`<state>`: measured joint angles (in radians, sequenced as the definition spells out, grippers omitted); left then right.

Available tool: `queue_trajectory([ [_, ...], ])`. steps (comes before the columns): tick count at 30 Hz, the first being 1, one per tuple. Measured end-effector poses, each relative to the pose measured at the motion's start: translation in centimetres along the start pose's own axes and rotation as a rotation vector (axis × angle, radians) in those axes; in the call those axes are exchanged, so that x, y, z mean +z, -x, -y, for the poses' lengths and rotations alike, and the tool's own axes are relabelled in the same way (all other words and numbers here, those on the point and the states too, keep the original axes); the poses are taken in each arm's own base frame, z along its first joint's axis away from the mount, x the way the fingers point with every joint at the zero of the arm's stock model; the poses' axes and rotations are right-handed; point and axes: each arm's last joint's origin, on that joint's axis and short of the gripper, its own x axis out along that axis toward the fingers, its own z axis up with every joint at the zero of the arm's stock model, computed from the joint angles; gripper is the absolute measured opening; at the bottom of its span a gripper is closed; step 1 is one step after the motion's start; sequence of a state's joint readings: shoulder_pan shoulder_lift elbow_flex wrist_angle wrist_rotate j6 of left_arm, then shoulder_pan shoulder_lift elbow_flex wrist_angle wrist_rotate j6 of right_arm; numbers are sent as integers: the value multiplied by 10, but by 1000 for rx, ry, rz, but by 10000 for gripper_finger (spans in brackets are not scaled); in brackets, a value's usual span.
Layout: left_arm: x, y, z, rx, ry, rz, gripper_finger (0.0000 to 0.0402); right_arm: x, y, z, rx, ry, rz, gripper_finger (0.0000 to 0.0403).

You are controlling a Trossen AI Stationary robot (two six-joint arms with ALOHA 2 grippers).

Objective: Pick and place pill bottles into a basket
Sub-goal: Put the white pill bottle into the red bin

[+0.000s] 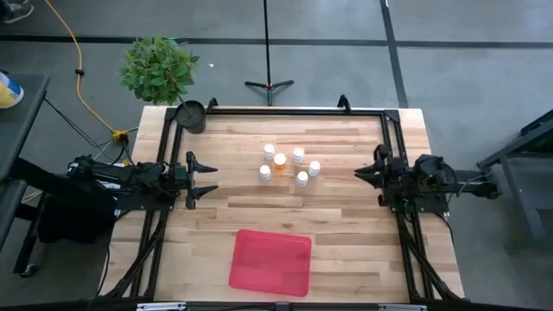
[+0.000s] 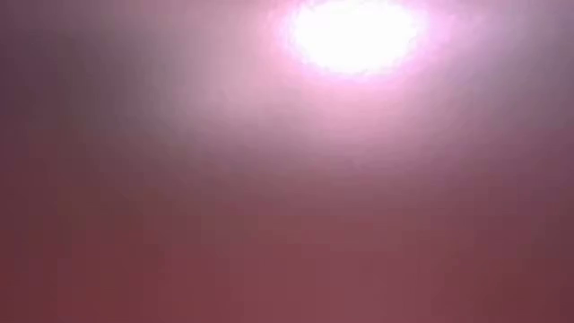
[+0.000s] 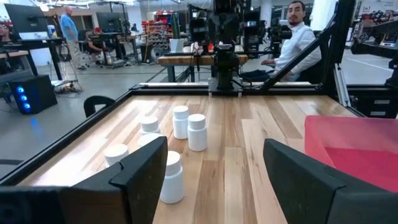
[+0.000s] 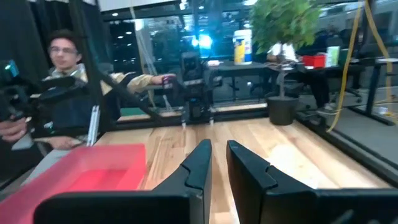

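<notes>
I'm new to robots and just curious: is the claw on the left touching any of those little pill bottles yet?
Apart. In the high view, bare wood separates the left gripper from the nearest of the pill bottles.

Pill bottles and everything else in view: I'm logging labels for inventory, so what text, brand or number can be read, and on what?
None can be read.
pill bottles: no label visible on them.
basket: plain red, no markings.
Container on the far desk: its label is too blurred to read.

overhead downward, wrists facing across table (image 1: 346,225)
</notes>
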<state>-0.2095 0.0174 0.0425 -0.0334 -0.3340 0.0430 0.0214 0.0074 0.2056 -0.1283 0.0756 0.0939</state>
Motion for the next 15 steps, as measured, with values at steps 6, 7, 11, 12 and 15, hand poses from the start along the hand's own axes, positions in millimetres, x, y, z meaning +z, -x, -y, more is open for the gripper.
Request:
queue_trajectory([
  [6,0,0,0,0,2,0,298,35,14,0,-64,4,17,48],
  [7,0,0,0,0,2,0,298,41,15,0,-76,5,16,49],
  [11,0,0,0,0,2,0,298,64,15,-2,-117,27,-5,56],
  [12,0,0,0,0,2,0,298,70,13,-2,-132,33,-15,60],
  [15,0,0,0,0,2,0,298,90,6,-3,-174,63,-59,72],
])
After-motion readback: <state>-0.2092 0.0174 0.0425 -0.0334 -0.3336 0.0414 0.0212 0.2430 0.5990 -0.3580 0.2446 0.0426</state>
